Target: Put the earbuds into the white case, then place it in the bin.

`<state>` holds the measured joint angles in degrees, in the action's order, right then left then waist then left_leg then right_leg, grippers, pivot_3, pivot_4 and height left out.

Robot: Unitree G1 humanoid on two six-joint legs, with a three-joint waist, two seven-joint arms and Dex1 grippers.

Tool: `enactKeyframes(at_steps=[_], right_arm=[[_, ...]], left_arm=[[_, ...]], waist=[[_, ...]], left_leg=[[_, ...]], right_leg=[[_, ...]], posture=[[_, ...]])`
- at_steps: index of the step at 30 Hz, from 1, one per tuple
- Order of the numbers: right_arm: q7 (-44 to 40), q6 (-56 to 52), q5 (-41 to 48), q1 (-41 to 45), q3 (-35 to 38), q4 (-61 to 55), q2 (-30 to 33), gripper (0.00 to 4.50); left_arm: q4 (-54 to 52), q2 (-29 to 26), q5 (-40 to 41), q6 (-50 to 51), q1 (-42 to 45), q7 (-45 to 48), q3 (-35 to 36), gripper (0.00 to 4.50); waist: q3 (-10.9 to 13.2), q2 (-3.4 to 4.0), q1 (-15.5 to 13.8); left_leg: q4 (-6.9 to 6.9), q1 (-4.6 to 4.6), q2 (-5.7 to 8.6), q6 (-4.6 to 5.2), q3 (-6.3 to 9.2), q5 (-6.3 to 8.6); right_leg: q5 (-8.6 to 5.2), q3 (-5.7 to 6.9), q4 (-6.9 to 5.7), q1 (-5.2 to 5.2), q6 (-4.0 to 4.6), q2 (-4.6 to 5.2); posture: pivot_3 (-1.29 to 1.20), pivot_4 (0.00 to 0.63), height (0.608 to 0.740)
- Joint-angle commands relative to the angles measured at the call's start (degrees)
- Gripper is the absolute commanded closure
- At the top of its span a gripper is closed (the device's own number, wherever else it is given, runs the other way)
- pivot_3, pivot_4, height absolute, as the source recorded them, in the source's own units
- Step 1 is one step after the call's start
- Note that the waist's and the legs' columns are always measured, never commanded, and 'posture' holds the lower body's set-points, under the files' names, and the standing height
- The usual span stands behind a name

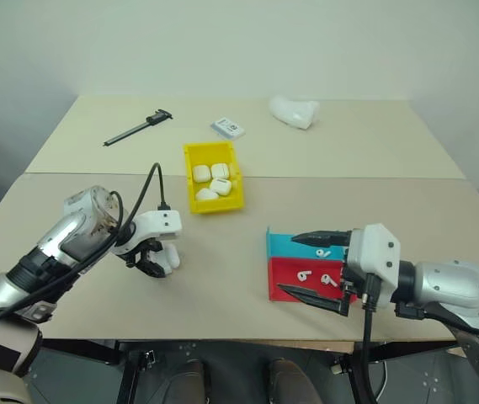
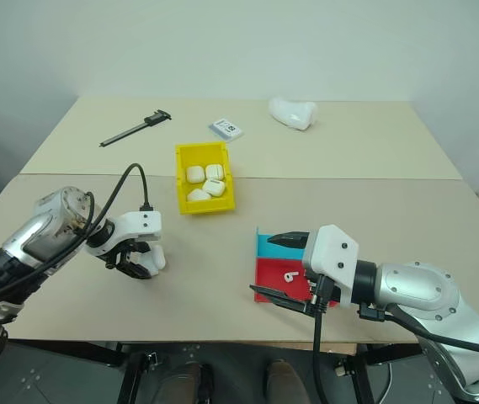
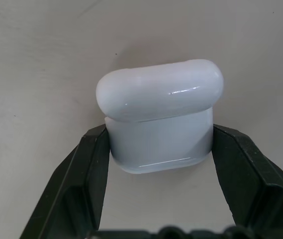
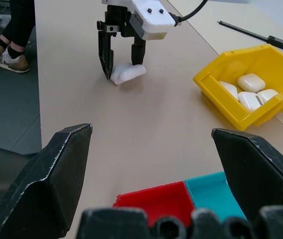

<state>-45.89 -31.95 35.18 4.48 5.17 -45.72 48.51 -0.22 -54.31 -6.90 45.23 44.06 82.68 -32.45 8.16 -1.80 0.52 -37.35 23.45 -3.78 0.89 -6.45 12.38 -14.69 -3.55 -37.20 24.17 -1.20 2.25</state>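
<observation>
The white case (image 3: 158, 119) lies on the tan table with its lid down, and my left gripper (image 1: 157, 268) points down over it, both black fingers (image 3: 94, 159) pressed against its sides. The right wrist view also shows this grip on the case (image 4: 128, 72). Three tiny white earbuds (image 1: 304, 274) lie in the red and blue trays at the front right. My right gripper (image 1: 287, 263) hovers open right by those trays, nothing between its fingers. The yellow bin (image 1: 218, 204) stands mid-table, holding several white cases.
The blue tray (image 1: 283, 244) and the red tray (image 1: 283, 273) sit side by side near the front edge. A black caliper (image 1: 138, 128), a flat card box (image 1: 227, 127) and a lumpy white object (image 1: 294, 111) lie on the far table. A person's legs (image 4: 17, 30) stand beside the table.
</observation>
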Motion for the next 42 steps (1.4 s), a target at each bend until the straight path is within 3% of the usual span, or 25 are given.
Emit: enactKeyframes(at_steps=[1, 6, 9, 15, 22, 25, 28, 32, 42], right_arm=[[0.2, 0.4, 0.8, 0.3, 0.9, -1.4, -0.1, 0.0], [-0.3, 1.0, 0.7, -0.7, 1.6, -1.1, 0.0, 0.0], [-1.4, 1.4, 0.9, -1.5, 3.2, -0.3, 0.7, 0.0], [-5.4, 1.4, 1.5, 1.4, 6.0, 4.4, 3.2, 0.0], [-10.1, -0.6, -3.4, 8.2, 3.3, 10.4, 12.2, 0.0], [-14.8, -0.1, -5.4, 11.1, -0.5, 12.2, 16.6, 0.0], [-18.0, -1.2, -8.5, 13.0, -5.9, 12.5, 20.2, 0.58], [-16.4, -9.9, -14.0, 17.0, -14.4, 11.2, 22.4, 1.85], [-9.3, -34.7, -18.1, 28.3, -27.3, 11.3, 15.8, 1.85]], left_arm=[[-0.9, -1.1, 0.3, -0.2, -1.2, -0.6, 1.9, 1.67], [0.3, -2.4, 4.5, -6.5, -5.0, -4.6, 12.1, 1.67], [0.8, 3.1, 14.6, -13.2, -9.9, -11.6, 29.6, 1.67], [-6.7, 13.5, 29.0, -9.8, -12.7, -17.8, 42.5, 1.67], [-15.2, 29.1, 40.8, -16.0, -13.2, -22.0, 43.2, 1.67], [-15.6, 30.1, 43.5, -18.1, -13.2, -16.3, 39.9, 1.67], [-14.5, 32.3, 44.2, -22.6, -13.3, -12.5, 36.6, 1.67], [-13.6, 34.7, 43.6, -25.9, -13.3, -12.5, 34.1, 1.67], [-13.9, 34.0, 43.8, -28.1, -15.0, -13.4, 33.2, 1.67]], waist=[[0.0, 0.0, 0.0], [0.0, 0.0, 0.3], [0.0, -0.01, 0.1], [0.0, 0.01, -0.3], [0.0, 0.06, -0.5], [-0.1, 0.13, -0.1], [-0.1, 0.19, 0.2], [-0.1, 0.2, 0.2], [-0.1, 0.24, 0.2]], left_leg=[[0.0, 0.0, 0.0, 0.0, 0.0, 0.0], [0.0, -0.02, -0.05, 0.0, 0.09, 0.0], [-0.03, 0.01, -0.06, 0.0, 0.14, 0.0], [-0.21, 0.06, -0.04, 0.09, 0.14, 0.05], [-0.31, 0.09, -0.02, 0.12, 0.1, 0.08], [-0.3, 0.08, -0.04, 0.12, 0.09, 0.08], [-0.3, 0.04, -0.04, 0.13, 0.09, 0.08], [-0.35, 0.06, -0.04, 0.13, 0.11, 0.08], [-0.35, 0.1, -0.06, 0.14, 0.26, 0.09]], right_leg=[[0.0, 0.0, 0.0, 0.0, 0.0, 0.0], [0.0, -0.02, -0.04, 0.03, 0.01, -0.02], [0.0, 0.01, -0.07, 0.03, 0.01, 0.0], [0.02, 0.11, -0.05, -0.08, -0.04, 0.11], [0.03, 0.12, -0.04, -0.12, -0.05, 0.09], [0.04, 0.11, -0.04, -0.11, -0.04, 0.01], [0.04, 0.07, -0.04, -0.13, -0.04, 0.0], [0.03, 0.07, -0.04, -0.14, -0.05, 0.02], [0.03, 0.0, -0.05, -0.02, -0.05, 0.01]], posture=[[0.0, 0.15, 0.74], [0.0, 0.15, 0.74], [0.0, 0.15, 0.74], [0.0, 0.15, 0.74], [0.0, 0.15, 0.74], [0.0, 0.15, 0.74], [0.0, 0.15, 0.74], [0.0, 0.15, 0.74], [0.0, 0.15, 0.74]])
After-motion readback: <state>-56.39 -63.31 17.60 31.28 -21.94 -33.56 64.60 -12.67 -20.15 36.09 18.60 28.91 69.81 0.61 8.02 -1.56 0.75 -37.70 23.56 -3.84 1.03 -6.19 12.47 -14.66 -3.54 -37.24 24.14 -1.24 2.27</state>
